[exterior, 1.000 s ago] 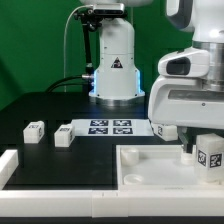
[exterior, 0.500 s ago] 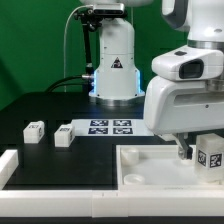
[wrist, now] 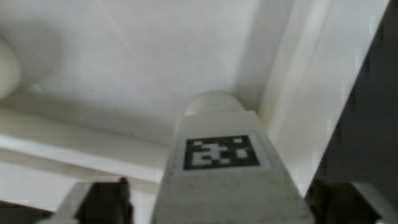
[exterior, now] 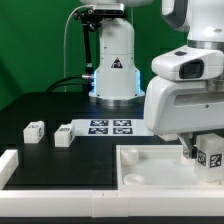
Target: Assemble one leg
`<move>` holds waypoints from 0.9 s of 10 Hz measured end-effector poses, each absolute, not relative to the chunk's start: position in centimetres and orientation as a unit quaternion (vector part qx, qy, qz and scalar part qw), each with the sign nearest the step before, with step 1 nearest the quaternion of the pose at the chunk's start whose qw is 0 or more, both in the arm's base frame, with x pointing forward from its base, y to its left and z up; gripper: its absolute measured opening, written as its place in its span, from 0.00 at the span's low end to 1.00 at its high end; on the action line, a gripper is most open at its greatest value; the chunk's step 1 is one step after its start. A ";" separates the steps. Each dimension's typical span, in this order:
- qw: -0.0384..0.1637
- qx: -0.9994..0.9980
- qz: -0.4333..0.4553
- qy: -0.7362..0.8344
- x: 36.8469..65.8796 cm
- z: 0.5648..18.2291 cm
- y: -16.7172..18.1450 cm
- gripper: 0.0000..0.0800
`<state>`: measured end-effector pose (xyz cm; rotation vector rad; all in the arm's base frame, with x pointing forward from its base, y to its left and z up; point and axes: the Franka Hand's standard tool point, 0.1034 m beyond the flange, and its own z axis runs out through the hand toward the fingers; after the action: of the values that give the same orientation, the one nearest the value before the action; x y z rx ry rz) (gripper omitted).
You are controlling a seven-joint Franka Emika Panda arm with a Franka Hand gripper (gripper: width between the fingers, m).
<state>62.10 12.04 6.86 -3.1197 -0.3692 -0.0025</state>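
My gripper (exterior: 199, 154) is closing around a leg (exterior: 210, 157), a small white block with a square tag. The leg stands upright in the right part of the large white tray-like piece (exterior: 150, 166). In the wrist view the leg (wrist: 222, 150) fills the middle between the two dark fingers (wrist: 98, 200), tag facing the camera, with the tray's white surface and rim (wrist: 302, 60) beyond it. Two more legs (exterior: 35, 130) (exterior: 64, 135) lie on the black table at the exterior view's left.
The marker board (exterior: 110, 127) lies at the table's middle back. The arm's base (exterior: 113, 62) stands behind it. A white bracket-like bar (exterior: 8, 166) sits at the front on the exterior view's left. The tray's raised rim surrounds the leg.
The gripper has shifted slightly towards the exterior view's left over the tray a second ago. Since half a second ago it has hardly moved.
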 end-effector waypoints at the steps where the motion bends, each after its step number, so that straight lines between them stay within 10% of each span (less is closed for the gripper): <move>1: 0.000 -0.993 -0.001 -0.117 62.1 6.9 12.0 0.37; 9: 0.012 -0.944 -0.004 0.330 61.9 6.7 12.1 0.36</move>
<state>61.94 12.07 6.71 -2.9432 1.0283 -0.0111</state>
